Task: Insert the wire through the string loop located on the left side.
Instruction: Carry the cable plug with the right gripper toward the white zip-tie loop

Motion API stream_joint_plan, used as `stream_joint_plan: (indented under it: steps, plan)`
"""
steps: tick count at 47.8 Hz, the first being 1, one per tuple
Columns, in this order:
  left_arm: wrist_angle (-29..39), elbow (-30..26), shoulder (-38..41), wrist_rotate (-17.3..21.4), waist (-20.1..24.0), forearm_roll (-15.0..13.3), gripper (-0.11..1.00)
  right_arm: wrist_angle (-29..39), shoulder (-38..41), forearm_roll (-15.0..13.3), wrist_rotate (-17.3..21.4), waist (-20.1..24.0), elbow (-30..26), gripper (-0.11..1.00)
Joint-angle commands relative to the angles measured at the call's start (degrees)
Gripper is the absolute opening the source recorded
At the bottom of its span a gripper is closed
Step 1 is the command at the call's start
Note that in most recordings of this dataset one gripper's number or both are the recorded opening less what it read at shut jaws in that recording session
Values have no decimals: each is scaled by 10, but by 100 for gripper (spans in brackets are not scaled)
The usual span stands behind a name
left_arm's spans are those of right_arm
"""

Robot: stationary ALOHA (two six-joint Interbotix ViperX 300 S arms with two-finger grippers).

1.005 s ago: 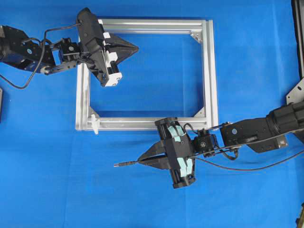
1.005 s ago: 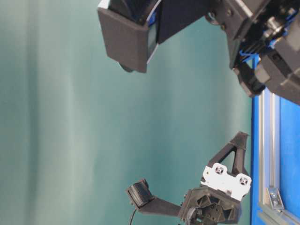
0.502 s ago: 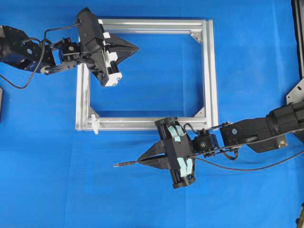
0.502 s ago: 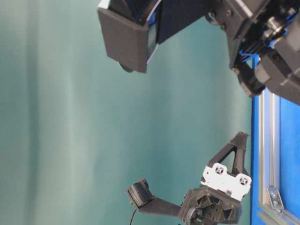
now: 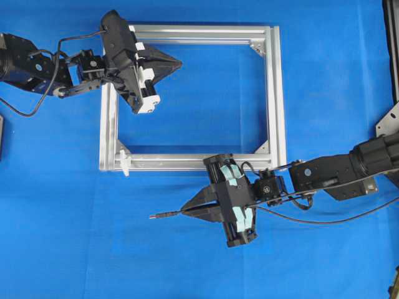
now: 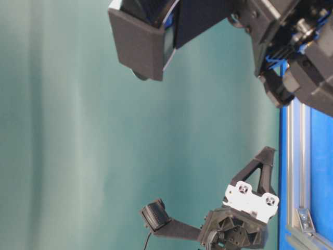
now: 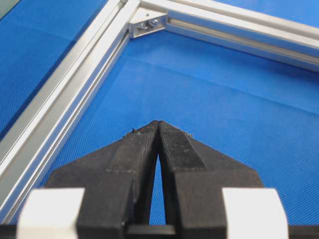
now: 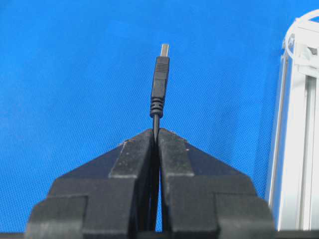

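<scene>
Your worktop [image 5: 324, 75] is plain blue cloth under a silver frame [image 5: 277, 93]; the backdrop is teal; no writing reads. Your right gripper [image 5: 187, 210] pinches the wire [image 8: 159, 84]; your left gripper [image 5: 176, 63] is closed, empty.

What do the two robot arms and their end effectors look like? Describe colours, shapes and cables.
Both arms are black with jointed segments and thin black cables looping alongside. The left end effector has tapered black fingers and white blocks on its body. The right end effector has similar ridged black fingers, with pale green tape strips on its body.
</scene>
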Motion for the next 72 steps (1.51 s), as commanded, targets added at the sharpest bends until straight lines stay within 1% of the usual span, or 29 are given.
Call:
stream_joint_plan:
  steps: [1, 10, 24, 31, 44, 65, 72]
  plan:
    - [-4, -4, -17, -1, -1, 3, 0, -4, -18, -1, -1, -5, -3, 0]
    - [-4, -4, -17, -2, -2, 3, 0, -4, -22, -1, -3, -33, 5, 0]
    - [-4, -4, -17, -2, -7, 3, 0, -18, -34, -1, -3, -90, 27, 0]
    - [-4, -4, -17, -2, -8, 2, 0, -20, -36, -1, -4, -105, 35, 0]
    - [-4, -4, -17, -2, -8, 3, 0, -21, -33, -1, -4, -107, 33, 0]
    - [-4, -4, -17, -3, -8, 3, 0, -12, 22, -5, -4, -103, -47, 0]
    - [-4, -4, -17, -3, -8, 3, 0, -9, 33, -6, -4, -103, -63, 0]
